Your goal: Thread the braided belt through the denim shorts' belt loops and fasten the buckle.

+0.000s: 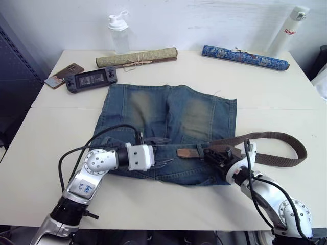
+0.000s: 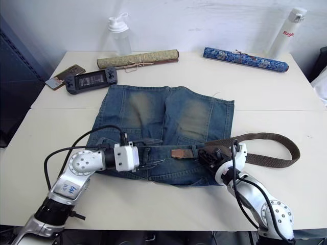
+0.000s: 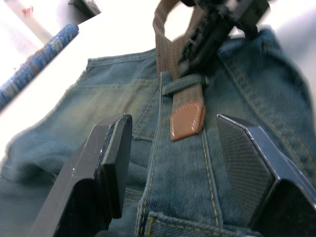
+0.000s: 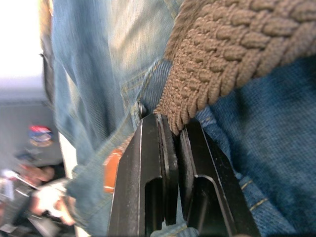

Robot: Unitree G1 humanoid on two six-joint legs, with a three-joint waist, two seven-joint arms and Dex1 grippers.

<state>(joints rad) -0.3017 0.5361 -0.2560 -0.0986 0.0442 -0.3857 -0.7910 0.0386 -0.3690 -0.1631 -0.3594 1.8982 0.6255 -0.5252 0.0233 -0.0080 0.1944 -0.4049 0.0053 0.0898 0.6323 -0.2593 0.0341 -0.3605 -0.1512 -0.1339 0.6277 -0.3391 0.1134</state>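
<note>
The denim shorts [image 1: 168, 115] lie flat on the table, waistband toward me. The braided belt [image 1: 278, 148] runs along the waistband from the right and passes under one belt loop [image 3: 182, 84]. Its tan leather tip [image 1: 186, 152] rests just past that loop. My right gripper [image 1: 220, 154] is shut on the belt [image 4: 232, 64] right behind the loop. My left gripper [image 1: 164, 152] is open, its fingers [image 3: 116, 158] straddling the waistband a short way from the tip [image 3: 186, 120]. The rest of the belt curves out over the table on the right. The buckle is hidden.
Along the table's [image 1: 265, 97] far edge stand a shaker bottle [image 1: 118, 33], an olive rolled scroll [image 1: 136, 57], a blue patterned tube [image 1: 245, 57] and a white bottle [image 1: 291, 30]. A handheld game console [image 1: 91, 79] and a phone [image 1: 64, 74] lie far left.
</note>
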